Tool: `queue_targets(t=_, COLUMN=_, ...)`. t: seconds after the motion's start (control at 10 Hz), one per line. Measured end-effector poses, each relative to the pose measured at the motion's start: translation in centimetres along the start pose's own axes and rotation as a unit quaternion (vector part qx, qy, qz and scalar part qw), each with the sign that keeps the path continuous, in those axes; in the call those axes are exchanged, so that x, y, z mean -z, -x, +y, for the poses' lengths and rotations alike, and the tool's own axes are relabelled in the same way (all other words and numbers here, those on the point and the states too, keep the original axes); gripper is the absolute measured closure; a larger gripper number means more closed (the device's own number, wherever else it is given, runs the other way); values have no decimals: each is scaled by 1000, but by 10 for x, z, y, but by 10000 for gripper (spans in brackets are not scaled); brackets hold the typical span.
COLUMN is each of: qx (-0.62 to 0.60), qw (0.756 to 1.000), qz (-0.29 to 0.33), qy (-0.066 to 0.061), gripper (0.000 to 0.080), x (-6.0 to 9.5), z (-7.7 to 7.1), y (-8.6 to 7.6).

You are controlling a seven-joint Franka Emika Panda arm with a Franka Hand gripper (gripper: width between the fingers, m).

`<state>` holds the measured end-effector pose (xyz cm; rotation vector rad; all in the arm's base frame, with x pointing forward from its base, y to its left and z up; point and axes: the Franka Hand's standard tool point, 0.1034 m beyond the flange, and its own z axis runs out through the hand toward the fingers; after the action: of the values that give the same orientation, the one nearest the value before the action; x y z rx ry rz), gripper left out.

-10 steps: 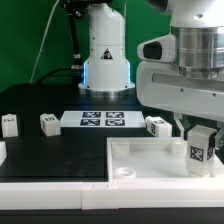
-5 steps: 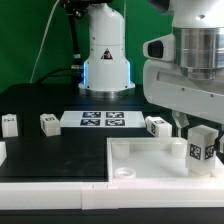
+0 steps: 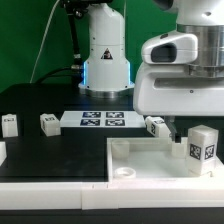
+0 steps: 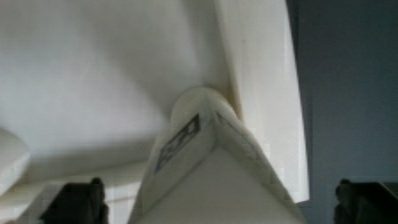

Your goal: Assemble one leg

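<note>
Farthest from the gripper (image 4: pixel 222 203), toward the exterior view's left, a loose peg (image 3: pixel 9 123) stands on the black table (image 3: pixel 60 150). A second peg (image 3: pixel 48 122) stands a little nearer to the gripper. Nearer again, the marker board (image 3: pixel 102 120) lies flat in front of the robot's base (image 3: pixel 104 50).

The white panel (image 3: pixel 150 158) reaches from there to under the gripper. It has a raised rim and a round socket (image 3: pixel 124 172) in the corner well away from the gripper. A third peg (image 3: pixel 157 126) sits near the gripper, on its exterior-view-left side, by the panel's far edge.

Directly under the gripper, the leg (image 3: pixel 203 148) stands upright at the panel's end on the exterior view's right, with its black-and-white tag facing the camera. Whether it is seated in a socket cannot be told.

In the wrist view the two dark fingertips (image 4: pixel 75 200) sit far apart, and the leg (image 4: pixel 214 150) lies between them. There is a clear gap on each side and the leg touches neither fingertip. The jaws are spread wide and hold nothing.
</note>
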<state>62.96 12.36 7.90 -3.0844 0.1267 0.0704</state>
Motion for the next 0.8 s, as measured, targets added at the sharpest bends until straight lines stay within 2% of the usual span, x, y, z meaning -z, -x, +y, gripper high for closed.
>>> queue_targets(t=0.3, qx=181, qw=983, qz=0, qy=0, gripper=151, x=0, z=3, y=0)
queue_targets(t=0.5, qx=300, qw=954, qz=-1, qy=5, gripper=151, x=0, z=8, y=-1)
queue_targets(t=0.6, qx=298, qw=954, qz=-1, qy=4, gripper=151, x=-1, z=7, y=-1)
queue_targets(t=0.7, qx=298, qw=954, qz=-1, qy=4, gripper=278, x=-1, z=8, y=-1)
queue_targets(t=0.8, qx=289, qw=957, qz=-2, qy=4, gripper=278, x=-1, z=7, y=-1)
